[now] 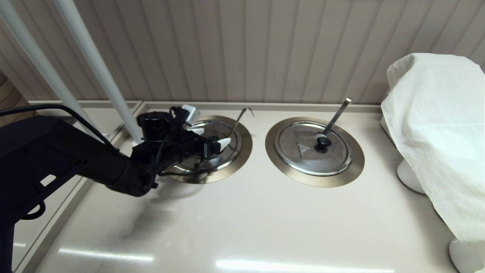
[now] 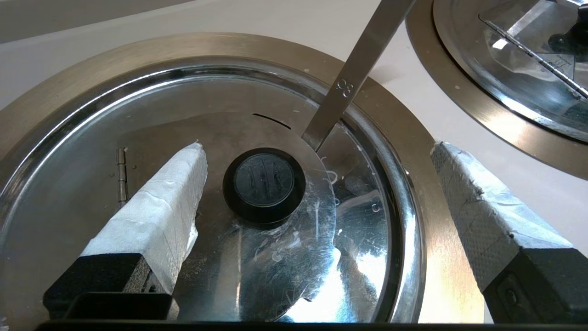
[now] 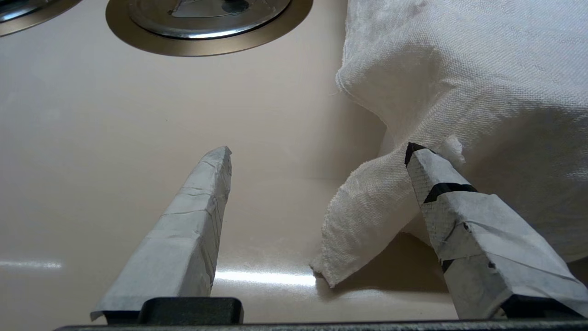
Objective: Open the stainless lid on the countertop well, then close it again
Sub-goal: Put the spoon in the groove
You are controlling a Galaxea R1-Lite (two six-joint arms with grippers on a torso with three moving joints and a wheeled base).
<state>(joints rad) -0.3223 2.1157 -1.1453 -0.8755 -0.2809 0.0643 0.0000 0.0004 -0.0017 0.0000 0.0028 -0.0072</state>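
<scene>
The stainless lid (image 1: 218,161) lies flat and closed on the left countertop well (image 1: 242,151), whose thin hook-tipped ladle handle (image 1: 242,113) sticks out at the back. My left gripper (image 1: 212,137) hovers open just over the lid. In the left wrist view the black centre knob (image 2: 264,186) sits between the fingers of that gripper (image 2: 317,145), nearer one taped finger (image 2: 165,207), touching neither. The lid (image 2: 367,220), its hinge (image 2: 121,174), the ladle handle (image 2: 353,82) and the bronze-grey ring (image 2: 441,257) show there. My right gripper (image 3: 320,149) is parked open above bare countertop.
The twin lid (image 1: 312,149) with a flat-tipped handle (image 1: 337,113) sits in the right ring. A white cloth (image 1: 435,132) covers something at the far right, and its corner (image 3: 363,216) hangs by the right fingers. Two white poles (image 1: 94,68) rise behind my left arm.
</scene>
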